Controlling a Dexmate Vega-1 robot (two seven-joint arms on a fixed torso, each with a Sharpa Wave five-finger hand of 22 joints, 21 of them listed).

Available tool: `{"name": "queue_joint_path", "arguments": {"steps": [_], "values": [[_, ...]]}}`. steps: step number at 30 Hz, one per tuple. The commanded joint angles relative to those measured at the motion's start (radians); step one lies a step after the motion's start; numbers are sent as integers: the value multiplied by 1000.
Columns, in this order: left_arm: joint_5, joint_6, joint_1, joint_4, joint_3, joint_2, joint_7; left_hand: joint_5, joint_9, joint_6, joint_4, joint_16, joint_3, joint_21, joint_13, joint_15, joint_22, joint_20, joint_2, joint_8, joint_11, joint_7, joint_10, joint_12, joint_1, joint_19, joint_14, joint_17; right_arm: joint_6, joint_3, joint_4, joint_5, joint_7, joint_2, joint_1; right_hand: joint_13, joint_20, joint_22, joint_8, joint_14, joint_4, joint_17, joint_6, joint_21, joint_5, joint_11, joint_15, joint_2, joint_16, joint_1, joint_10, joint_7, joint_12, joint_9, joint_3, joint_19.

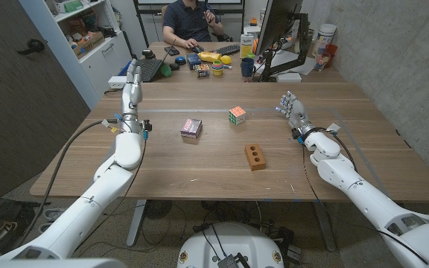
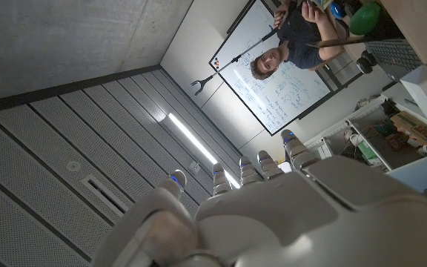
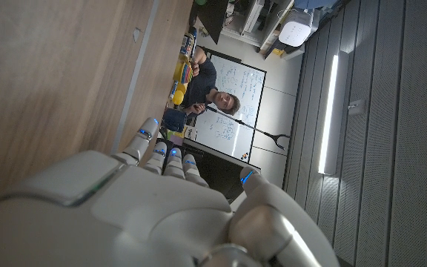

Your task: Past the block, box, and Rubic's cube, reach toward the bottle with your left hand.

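Bottle (image 1: 249, 42): probably light, stiff plastic, smooth-sided; best gripped around the middle, below the cap. Small and pale with a yellowish band, too far off for detail. Stands on the far desk near a dark mug (image 1: 246, 68), well beyond the 3 nearer things: block (image 1: 255, 156), box (image 1: 191, 129), cube (image 1: 237, 115). Left hand (image 1: 133, 77) released, fingers pointing mostly forward, holding nothing. Right hand (image 1: 293, 110) likewise free, fingers apart.

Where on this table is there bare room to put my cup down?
Bare wood lies along the near edge in front of the brick-coloured block, and between the box and the left hand. The far desk, around the keyboard, is crowded.
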Motion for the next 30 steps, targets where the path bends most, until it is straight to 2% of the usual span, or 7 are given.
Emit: {"name": "queue_joint_path", "arguments": {"steps": [1,6,13,22,25,28,30], "values": [[285,246,71,-136,-37,31,227,8,5,11,-2,-11,37,-19,7,-15,3,-3,85,0,-5,-2,7,-3,29,-30,-8,0,-4,-3,4,1,5,3,3,2,-2,3,5,-56,1,3,-4,-1,5,11,-1,93,3,0,-3,12,4,3,-2,-9],[403,401,85,-172,-26,50,291,8,7,20,-2,-20,79,-29,9,-22,5,-1,95,-2,-12,-2,10,-4,52,-47,-13,-1,-6,-5,4,2,8,4,5,2,-2,3,5,-57,2,4,-4,-1,5,10,-1,93,3,0,-4,11,4,3,-3,-9],[614,697,64,-206,37,113,310,-3,11,37,-1,-39,156,-46,15,-30,6,29,91,-4,-38,-3,-12,-14,91,-70,-32,-1,-5,-8,9,1,14,7,9,2,-2,3,5,-57,2,4,-5,-3,4,11,-1,91,3,-1,-4,12,4,3,-5,-8],[775,942,-16,-175,144,201,223,-17,14,38,1,-51,183,-43,19,-31,4,68,77,-9,-39,-3,-32,-20,101,-48,-54,0,1,-8,5,-1,10,7,4,2,-1,3,5,-57,2,4,-6,-4,4,11,0,88,2,-3,-4,12,4,3,-9,-8],[798,1003,-36,-172,174,223,177,-29,15,29,-8,-58,188,-40,21,-34,2,83,58,-16,-45,-3,-49,-24,106,-29,-70,1,7,-7,3,-6,7,6,1,2,0,3,5,-57,2,4,-6,-5,4,12,1,87,2,-3,-4,12,4,3,-10,-9],[813,1067,-51,-180,202,243,114,-41,15,14,-33,-60,189,-47,23,-39,-1,97,37,-23,-61,-3,-68,-28,118,-24,-82,0,9,-6,-1,-8,1,5,-2,2,0,3,5,-56,2,4,-6,-6,4,11,2,87,2,-4,-4,12,4,3,-11,-9],[825,1115,-61,-190,222,259,61,-51,15,0,-81,-57,186,-54,23,-32,-5,101,5,-28,-71,-2,-80,-29,142,0,-85,1,12,-6,-3,-10,-1,5,-3,2,0,3,5,-56,2,4,-6,-6,4,12,2,86,2,-4,-4,12,4,3,-12,-9]]}}
